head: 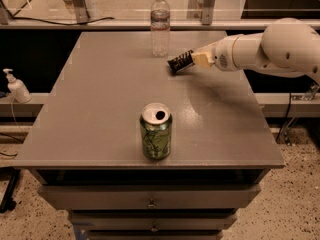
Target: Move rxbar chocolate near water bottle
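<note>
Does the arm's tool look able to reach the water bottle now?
Probably yes: the tool, gripping the rxbar chocolate beside the water bottle, has only bare table between them.

Arm [260,49] level (from right), gripper [193,60] far-centre, pinching rxbar chocolate [179,62]

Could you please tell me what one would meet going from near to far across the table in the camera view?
green soda can → rxbar chocolate, held by the gripper reaching in from the right → water bottle near the far edge.
</note>
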You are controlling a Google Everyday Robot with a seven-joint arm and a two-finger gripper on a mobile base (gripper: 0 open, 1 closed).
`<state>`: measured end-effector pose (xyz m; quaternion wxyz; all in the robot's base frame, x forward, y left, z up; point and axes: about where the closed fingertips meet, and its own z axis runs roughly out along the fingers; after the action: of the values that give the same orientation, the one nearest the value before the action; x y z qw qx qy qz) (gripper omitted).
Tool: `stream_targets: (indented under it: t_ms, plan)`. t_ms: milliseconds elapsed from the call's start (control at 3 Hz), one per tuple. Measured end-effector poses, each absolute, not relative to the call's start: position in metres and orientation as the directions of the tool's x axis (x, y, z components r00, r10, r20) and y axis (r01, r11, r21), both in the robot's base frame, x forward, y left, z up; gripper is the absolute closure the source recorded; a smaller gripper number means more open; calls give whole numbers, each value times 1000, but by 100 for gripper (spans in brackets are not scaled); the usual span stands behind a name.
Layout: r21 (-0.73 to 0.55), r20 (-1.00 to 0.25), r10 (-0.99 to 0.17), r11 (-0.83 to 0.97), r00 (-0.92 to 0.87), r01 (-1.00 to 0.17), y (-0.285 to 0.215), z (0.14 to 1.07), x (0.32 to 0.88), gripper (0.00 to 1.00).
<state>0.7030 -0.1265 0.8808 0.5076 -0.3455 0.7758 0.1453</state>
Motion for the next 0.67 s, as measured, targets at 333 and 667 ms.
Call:
stream_targets:
  t_ms: [333,667]
  plan:
    - [-108,-891,-377,717,-253,-688,-124,873,716,100]
    - [-92,-893,-366,716,-261,-692,-120,865,726,100]
